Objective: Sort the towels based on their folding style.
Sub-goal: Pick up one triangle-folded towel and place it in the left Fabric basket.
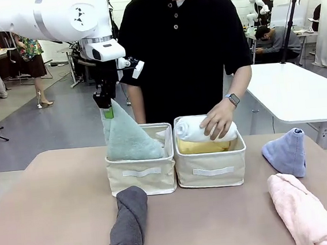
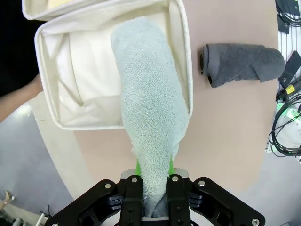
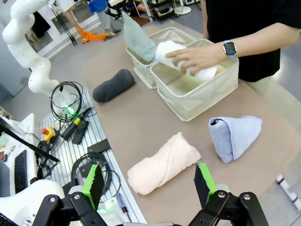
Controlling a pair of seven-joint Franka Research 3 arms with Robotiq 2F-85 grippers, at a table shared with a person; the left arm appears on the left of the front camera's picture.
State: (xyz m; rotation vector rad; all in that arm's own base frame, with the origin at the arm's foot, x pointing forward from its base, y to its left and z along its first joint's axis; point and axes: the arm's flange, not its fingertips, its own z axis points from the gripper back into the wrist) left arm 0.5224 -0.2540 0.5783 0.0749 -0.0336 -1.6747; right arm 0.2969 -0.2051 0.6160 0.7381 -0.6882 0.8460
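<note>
Six small terry towels are in sight, four rolled and two folded into cones, along with two cream fabric bins standing side by side. The left cream fabric bin serves as the marker here; the right cream fabric bin touches it on the robot's right.

The pale mint-green terry cone has its broad base down inside the left bin, and its tip rises above the rim. Whether the base rests on the bin's floor cannot be told. The dark grey terry roll lies on the table on the robot's side of the left bin, near its front wall. The white terry roll is held by the person above the yellow terry roll in the neighbouring bin. Farther to the robot's right of the left bin, past that neighbour, stands the light blue terry cone, with the pink terry roll lying nearer the robot.

The left gripper hangs above the left bin, its green pads pinched tight on the mint cone's tip. The right gripper has its fingers spread wide with nothing between them, well away from the left bin and nearer the robot than the pink roll. The person's hand lies palm down on the white roll, fingers curled over it.

The beige tabletop is smooth and rounded at the corners. Beyond it are a grey floor, a white table and people farther off.
</note>
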